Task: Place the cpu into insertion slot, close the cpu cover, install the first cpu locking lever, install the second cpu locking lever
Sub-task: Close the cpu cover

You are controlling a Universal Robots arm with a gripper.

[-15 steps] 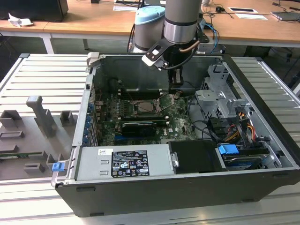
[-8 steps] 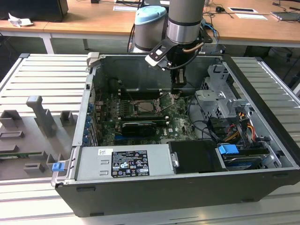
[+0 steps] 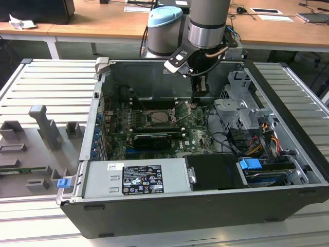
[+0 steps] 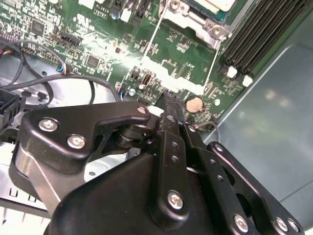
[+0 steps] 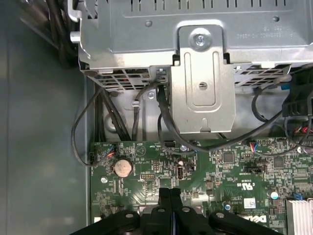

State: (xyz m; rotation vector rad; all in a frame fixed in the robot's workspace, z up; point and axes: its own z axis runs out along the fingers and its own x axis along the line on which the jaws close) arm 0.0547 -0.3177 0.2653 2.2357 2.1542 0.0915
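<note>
Slatted grey tabletop (image 3: 46,82) carries an open computer case (image 3: 180,216) holding a green board (image 3: 200,136). The insertion slot (image 3: 157,117) lies mid-frame, just left of the clenched gripper (image 3: 197,100). The power supply (image 3: 103,177) has a label (image 3: 141,179) whose print I cannot read.

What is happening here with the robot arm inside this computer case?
A robot arm reaches down into an open computer case. Its gripper, fingers shut with nothing seen between them, sits low over the green board, near a coin battery and a little off the insertion slot. In the second wrist view, two thin wire levers run from the slot toward the gripper. I cannot tell whether the cover is closed.
</note>
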